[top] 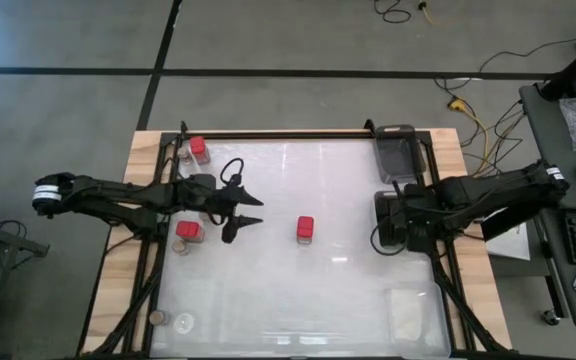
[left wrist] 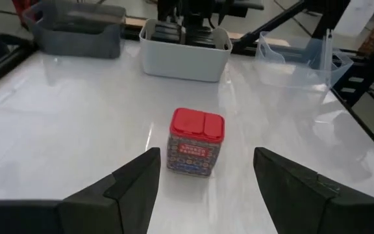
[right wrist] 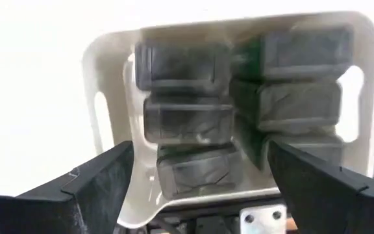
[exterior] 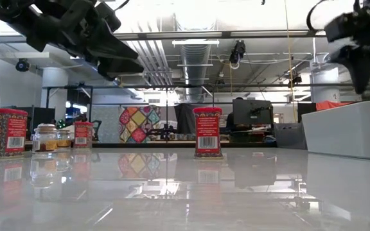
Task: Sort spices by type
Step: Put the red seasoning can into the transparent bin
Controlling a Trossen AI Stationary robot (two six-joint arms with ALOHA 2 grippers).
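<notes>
Over the white bin (right wrist: 109, 78) of dark tins (right wrist: 184, 65), right hand (right wrist: 200, 175) spread, empty; left hand (left wrist: 206, 172) apart, aimed at red tin (left wrist: 197, 140).

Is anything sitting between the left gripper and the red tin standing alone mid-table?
Nothing visible. The left gripper is open and faces the red tin, with only bare tabletop between them. The white bin stands beyond the tin, and the right gripper hangs over it.

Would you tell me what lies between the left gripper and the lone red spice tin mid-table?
Nothing: bare white tabletop between the left gripper and the red spice tin, shown in the high and left wrist views.
</notes>
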